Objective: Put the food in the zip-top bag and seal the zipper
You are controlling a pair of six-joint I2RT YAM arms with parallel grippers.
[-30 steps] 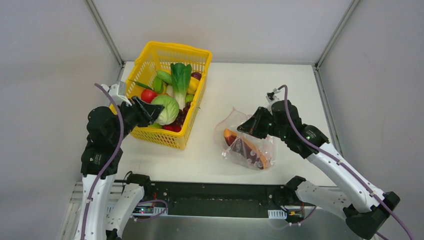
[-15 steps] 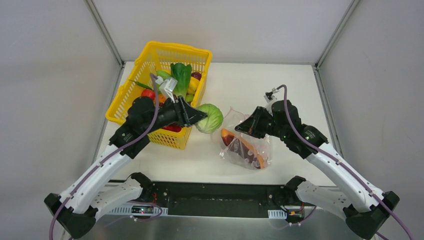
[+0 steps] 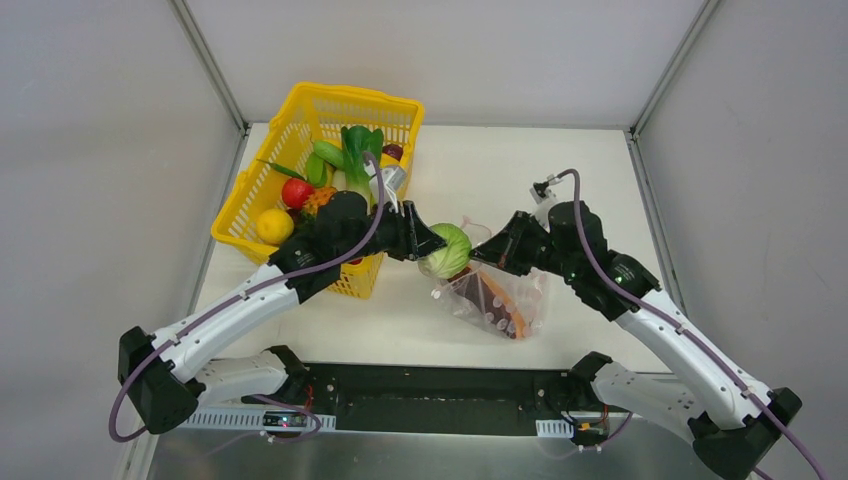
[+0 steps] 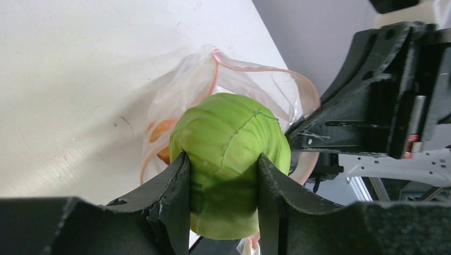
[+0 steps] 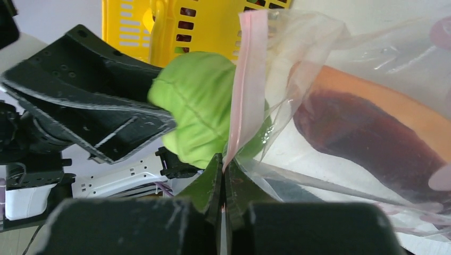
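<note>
**Cabbage reaches the bag mouth**

In the last sec the left gripper (image 3: 425,243) has swung off the yellow basket (image 3: 300,112), at the table's far-left corner, across to mid-table. It clamps the green cabbage (image 4: 230,141) btw. both fingers, squeezing its sides. The cabbage now sits right at the mouth of the zip-top bag (image 3: 505,300), touching or just short of the zipper (image 5: 248,64); can't tell which. The right gripper (image 5: 224,172) hasn't moved: pinched tight on the zipper, holding the mouth up and open. Bag lies right of centre, nearer the front edge, w/ orange and dark-red food already inside. So insertion looks imminent; sealing not yet started.
</note>
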